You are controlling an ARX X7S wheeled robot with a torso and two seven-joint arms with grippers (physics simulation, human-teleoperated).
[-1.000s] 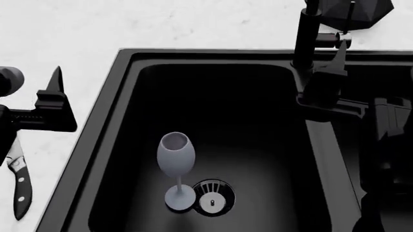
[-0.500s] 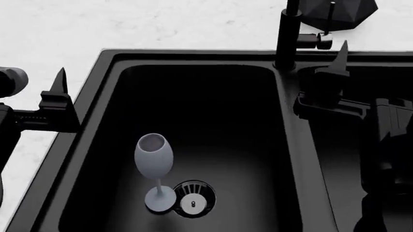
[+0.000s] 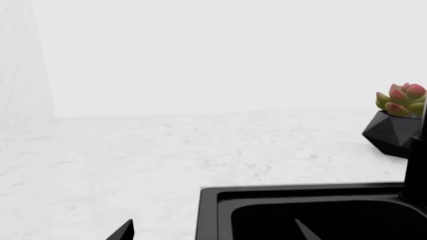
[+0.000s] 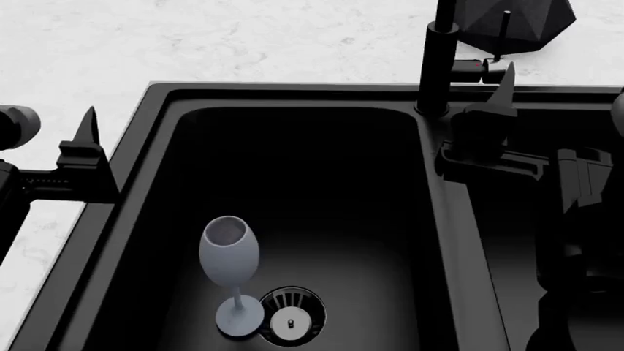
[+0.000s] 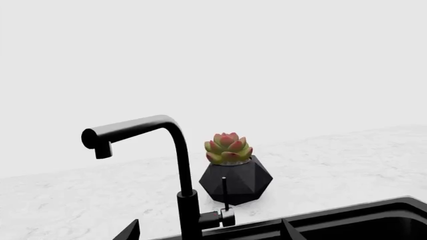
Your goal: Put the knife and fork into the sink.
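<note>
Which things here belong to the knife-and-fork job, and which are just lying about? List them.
Job:
- sink
- knife and fork: neither is in view

Lying about:
- wine glass, standing in the basin beside the drain
- faucet
- potted succulent on the counter

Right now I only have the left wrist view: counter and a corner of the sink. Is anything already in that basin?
Observer: Yes. A wine glass stands upright in the left basin of the sink, beside the drain strainer.
Operator: Any knife or fork in there?
Observer: None that I can see in that basin, and no view shows either.
Operator: Where's my right gripper?
Observer: The right gripper hangs open and empty near the faucet, about over the divider between the basins.
</note>
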